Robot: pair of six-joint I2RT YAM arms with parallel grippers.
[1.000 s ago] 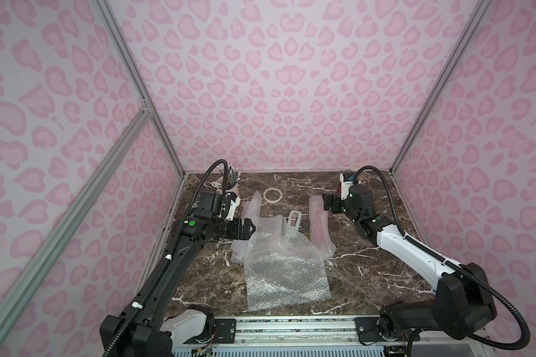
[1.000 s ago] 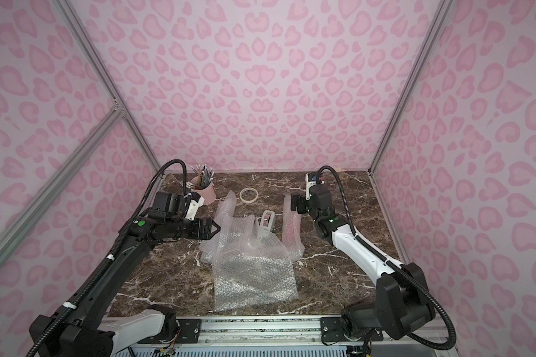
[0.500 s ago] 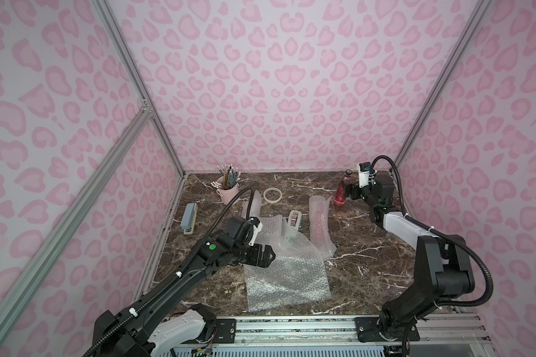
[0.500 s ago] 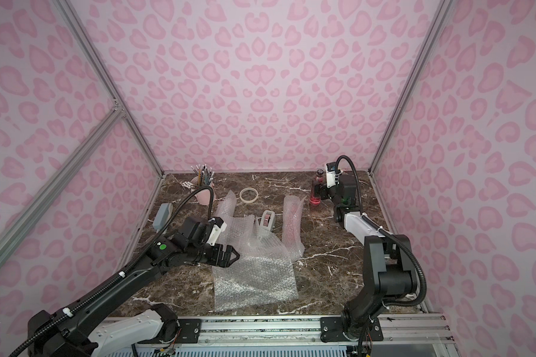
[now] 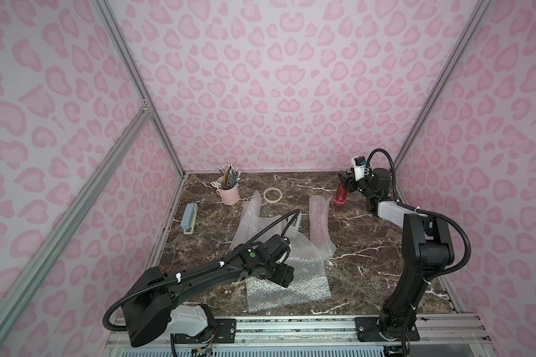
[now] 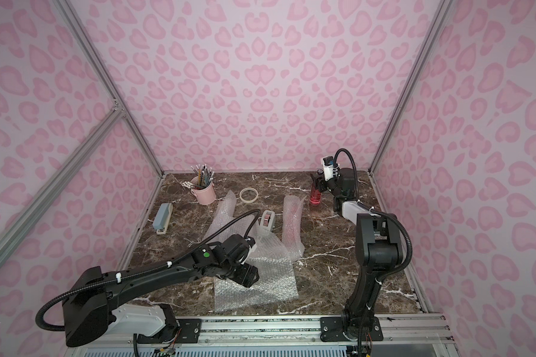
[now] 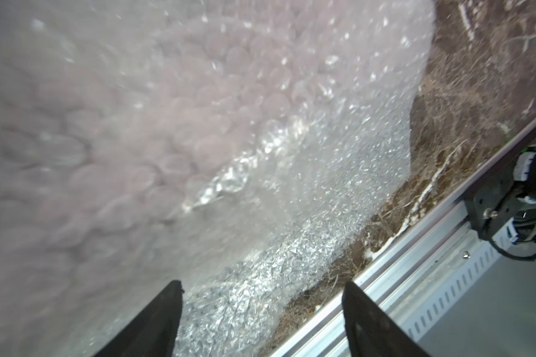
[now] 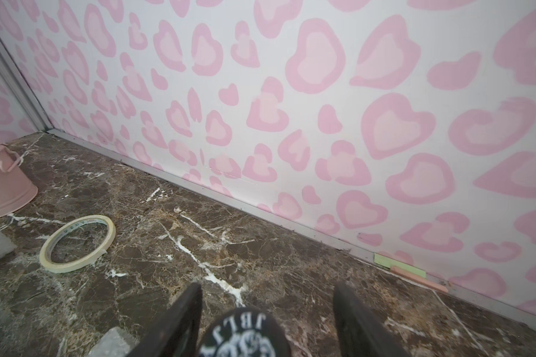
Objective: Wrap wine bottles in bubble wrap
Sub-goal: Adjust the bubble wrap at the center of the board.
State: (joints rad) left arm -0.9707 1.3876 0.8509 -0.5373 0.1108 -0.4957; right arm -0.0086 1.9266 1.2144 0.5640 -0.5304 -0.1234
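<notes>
A pink-red wine bottle (image 5: 341, 197) (image 6: 315, 197) stands upright at the back right of the marble table. My right gripper (image 5: 343, 181) (image 8: 266, 287) is open, its fingers on either side of the bottle's black cap (image 8: 245, 333), with a gap still showing on one side. A flat bubble wrap sheet (image 5: 294, 292) (image 6: 260, 292) (image 7: 291, 216) lies at the front centre. My left gripper (image 5: 286, 278) (image 7: 262, 284) hovers open over its near edge, holding nothing. A pinkish rolled tube of bubble wrap (image 5: 319, 216) and more loose sheets (image 5: 250, 216) lie behind.
A pink cup of pencils (image 5: 228, 193), a tape ring (image 5: 272, 195) (image 8: 78, 244) and a grey stapler (image 5: 189, 218) sit at the back left. A tape dispenser (image 6: 267, 218) stands among the sheets. The metal rail (image 7: 415, 293) runs along the front edge, and pink walls enclose the table.
My left arm swung from the left of the sheets to the front sheet. My right arm moved from the rolled tube to the back-right bottle, and its jaws narrowed round the cap.
</notes>
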